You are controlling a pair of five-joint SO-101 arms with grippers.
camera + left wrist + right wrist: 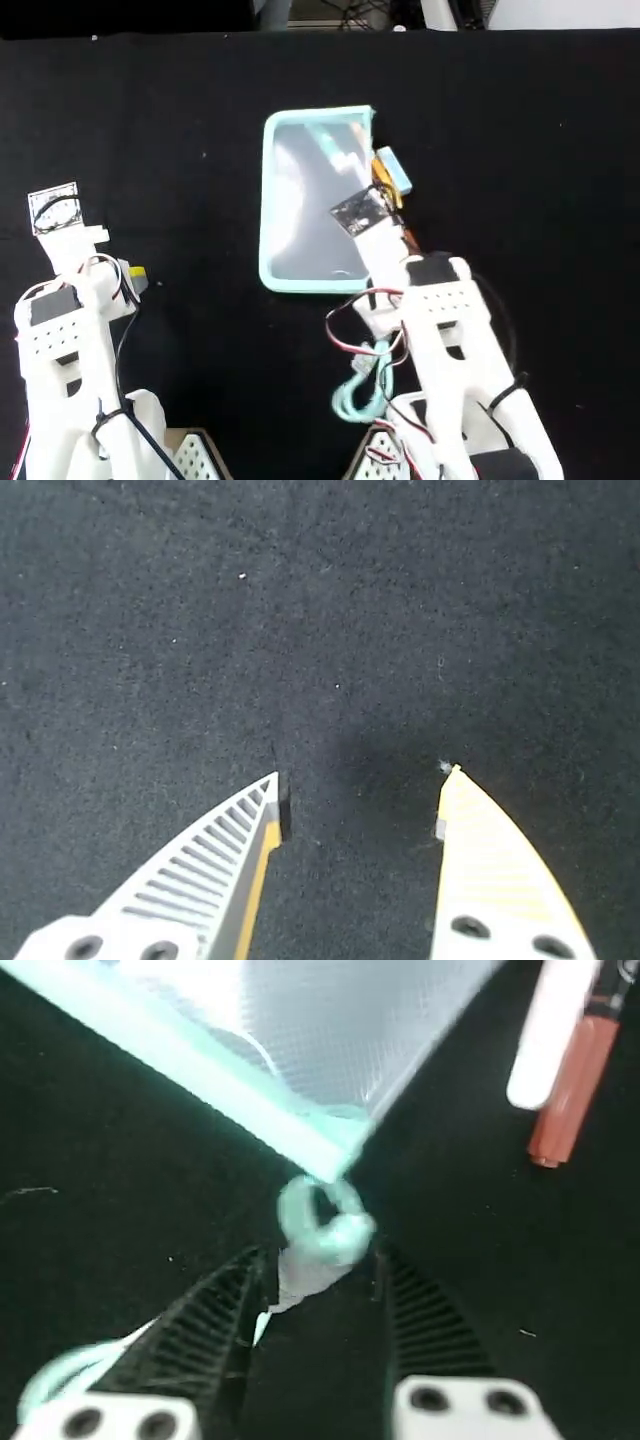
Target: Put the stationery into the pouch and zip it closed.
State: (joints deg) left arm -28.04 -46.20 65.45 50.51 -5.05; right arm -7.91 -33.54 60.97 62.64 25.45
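The pens (pixel 575 1070) lie just outside the pouch (pixel 300 215) at mid-frame, so packing and zipping seem undone. The right gripper (pixel 325 1260) has its jaws apart around the zip pull (pixel 322 1222). The left gripper (pixel 360 790) gapes over the table (pixel 300 630).

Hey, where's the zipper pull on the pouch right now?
In the right wrist view, the zipper pull sits at a corner of the pouch, between the open fingers of the right gripper.

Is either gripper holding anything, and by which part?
Nothing held: left gripper open over black table; right gripper open around the ring zipper pull of the clear mint-edged pouch.
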